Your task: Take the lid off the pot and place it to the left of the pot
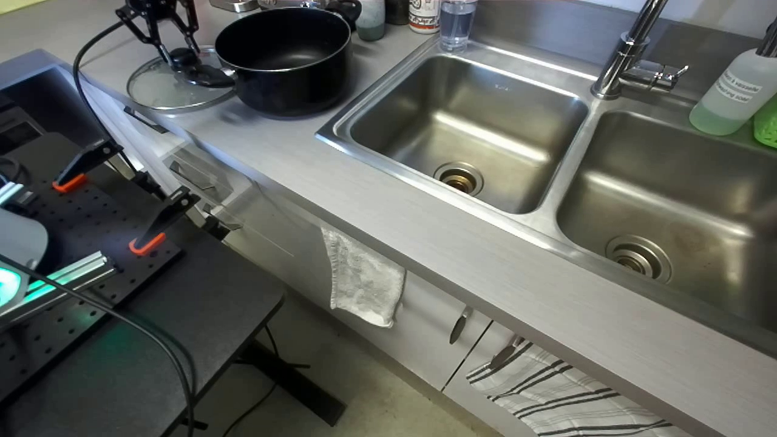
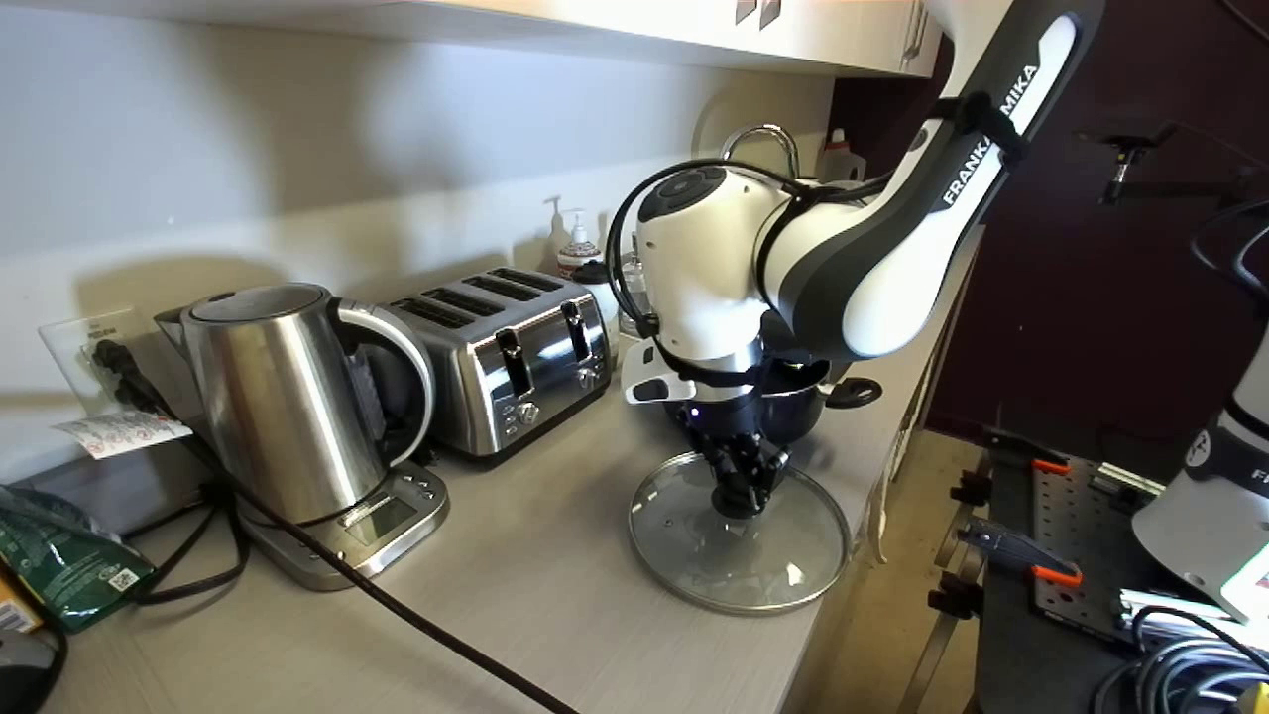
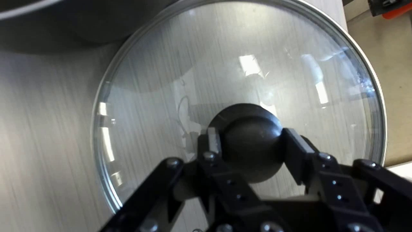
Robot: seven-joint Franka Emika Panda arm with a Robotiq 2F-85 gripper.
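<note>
The lid (image 1: 152, 85) is round see-through glass with a thin metal rim and a black knob (image 3: 249, 129). It lies level beside the black pot (image 1: 294, 88), at or just above the countertop; I cannot tell if it touches. It also shows in both exterior views (image 2: 694, 545) and the wrist view (image 3: 154, 71). My gripper (image 3: 252, 141) points down with its fingers on both sides of the knob, shut on it; it also shows in both exterior views (image 1: 179, 53) (image 2: 742, 486). The pot is uncovered, its dark inside visible; the arm partly hides it in an exterior view (image 2: 793, 412).
A kettle (image 2: 278, 397) and a toaster (image 2: 540, 372) stand along the wall. A black cable (image 2: 397, 605) crosses the counter. The lid's rim reaches the counter's front edge. A steel sink (image 1: 340, 124) lies beyond the pot, with a water glass (image 1: 456, 27) behind it.
</note>
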